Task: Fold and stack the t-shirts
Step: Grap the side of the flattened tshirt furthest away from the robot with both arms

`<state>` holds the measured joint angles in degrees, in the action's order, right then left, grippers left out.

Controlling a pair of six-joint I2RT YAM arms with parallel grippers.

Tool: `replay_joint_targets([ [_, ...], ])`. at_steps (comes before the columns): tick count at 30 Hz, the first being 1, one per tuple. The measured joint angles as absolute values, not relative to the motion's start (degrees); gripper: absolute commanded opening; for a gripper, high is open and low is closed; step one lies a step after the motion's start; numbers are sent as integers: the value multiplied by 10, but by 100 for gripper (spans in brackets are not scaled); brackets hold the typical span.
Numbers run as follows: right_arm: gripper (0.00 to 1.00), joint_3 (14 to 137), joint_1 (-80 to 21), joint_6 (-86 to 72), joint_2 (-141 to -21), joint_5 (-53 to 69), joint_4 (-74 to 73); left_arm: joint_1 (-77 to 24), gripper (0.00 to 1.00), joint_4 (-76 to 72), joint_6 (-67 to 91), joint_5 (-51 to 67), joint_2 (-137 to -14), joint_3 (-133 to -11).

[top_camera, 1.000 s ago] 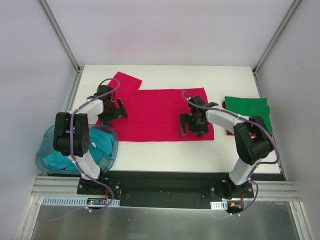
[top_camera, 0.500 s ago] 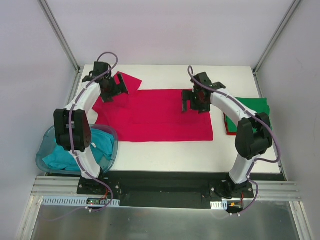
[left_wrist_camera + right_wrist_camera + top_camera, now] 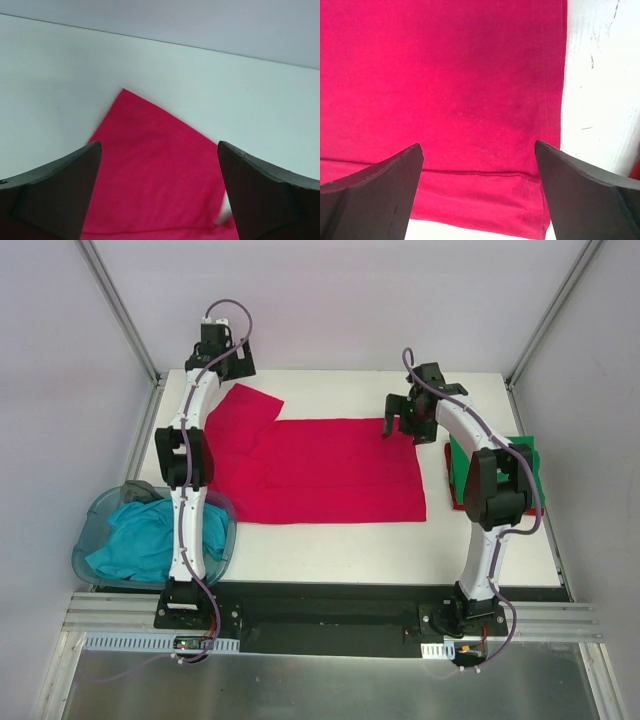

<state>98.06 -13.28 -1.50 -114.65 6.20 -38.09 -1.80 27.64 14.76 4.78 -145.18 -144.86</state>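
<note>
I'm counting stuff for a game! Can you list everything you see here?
red t-shirt: one, crimson, spread flat mid-table
green t-shirt: one, green, folded at the right, partly behind the arm
red cloth: one edge, red, peeking from under the green
teal t-shirt: one, teal, bunched in the tub
tub: one, see-through blue, near left
table: one, white
left end effector: black, open, over the far sleeve
right end effector: black, open, over the shirt's corner
</note>
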Motion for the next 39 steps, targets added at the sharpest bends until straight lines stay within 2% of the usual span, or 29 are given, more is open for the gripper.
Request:
replay_joint_targets([
  [9, 96, 949, -129, 4, -1157, 62, -382, -19, 99, 199, -25, -10, -1481, -1422],
  [18, 96, 917, -126, 11, -1157, 46, -382, -18, 99, 202, -41, 17, -1530, -1428],
  [19, 96, 915, -125, 11, -1157, 44, -382, -17, 95, 213, -41, 33, -1530, -1428],
  [24, 96, 898, -123, 12, -1157, 35, -380, -1, 86, 265, -2, 95, -1531, -1429],
  [26, 96, 883, -122, 16, -1157, 32, -381, 34, 82, 282, 63, 136, -1537, -1439],
  [33, 96, 865, -122, 22, -1139, 23, -381, 85, 79, 296, 133, 138, -1538, -1448],
  [39, 96, 865, -122, 22, -1131, 22, -380, 63, 73, 300, 167, 128, -1539, -1448],
])
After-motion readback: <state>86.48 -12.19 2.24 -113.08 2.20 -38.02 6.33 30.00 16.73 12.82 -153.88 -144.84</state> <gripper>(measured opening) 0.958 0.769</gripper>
